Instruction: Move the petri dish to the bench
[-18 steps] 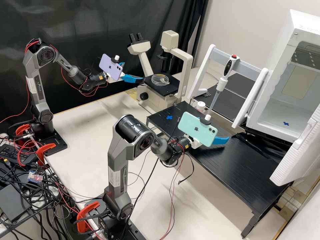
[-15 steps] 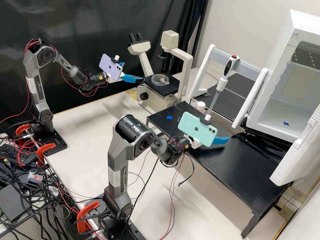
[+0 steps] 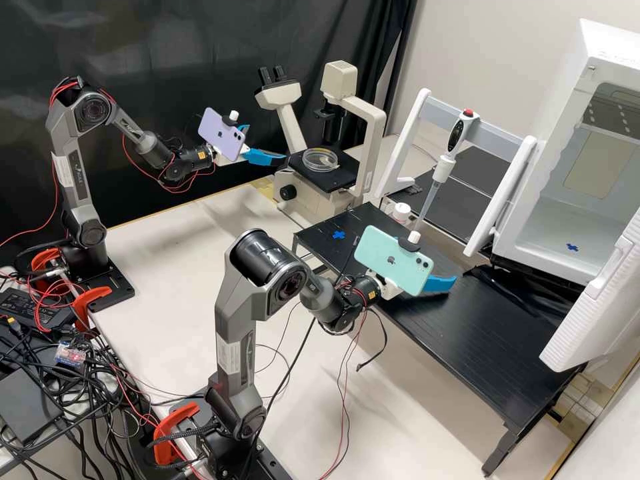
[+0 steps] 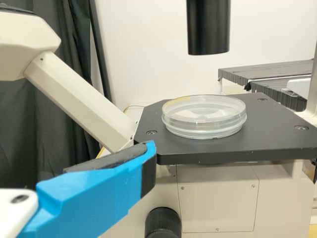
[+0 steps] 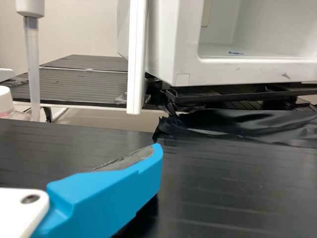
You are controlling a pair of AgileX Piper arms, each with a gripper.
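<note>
Well, the petri dish [image 4: 203,130] (round, probably plastic) tops a flat stage [image 4: 270,130].

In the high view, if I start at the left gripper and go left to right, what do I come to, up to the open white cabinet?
Left gripper, petri dish, white-capped bottle, pipette, open white cabinet.

Bright, diffuse light surrounds me. I see soft-edged shadows on the white counter [image 3: 167,267], faint streaks of glare along the black counter [image 3: 460,327], a dull sheen on the dark curtain [image 3: 153,40], and glints across crumpled black plastic [image 5: 223,123].
</note>
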